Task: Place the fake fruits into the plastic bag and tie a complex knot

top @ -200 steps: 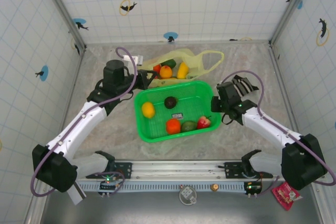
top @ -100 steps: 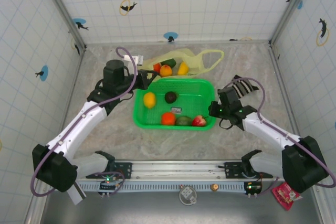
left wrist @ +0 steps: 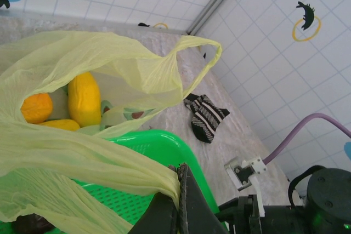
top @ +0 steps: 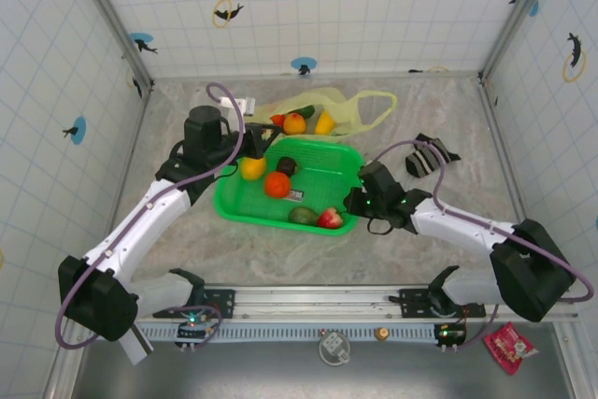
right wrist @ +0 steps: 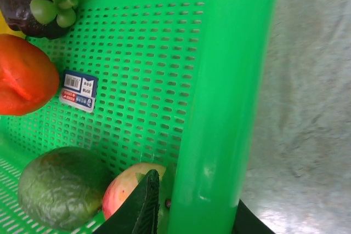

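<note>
Fruits (top: 277, 184): five lie in the basket (top: 327, 163), others inside the bag (top: 360, 107) just behind it.
Left gripper (left wrist: 180, 175): pinched closed on bag film.
Right gripper (right wrist: 192, 206): clamped on the basket's right rim.

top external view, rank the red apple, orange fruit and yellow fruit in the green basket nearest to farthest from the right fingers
From the right gripper, its fingers on the green basket rim:
1. red apple, near-right corner, beside the fingers.
2. orange fruit, basket middle.
3. yellow fruit, far-left corner.
</note>
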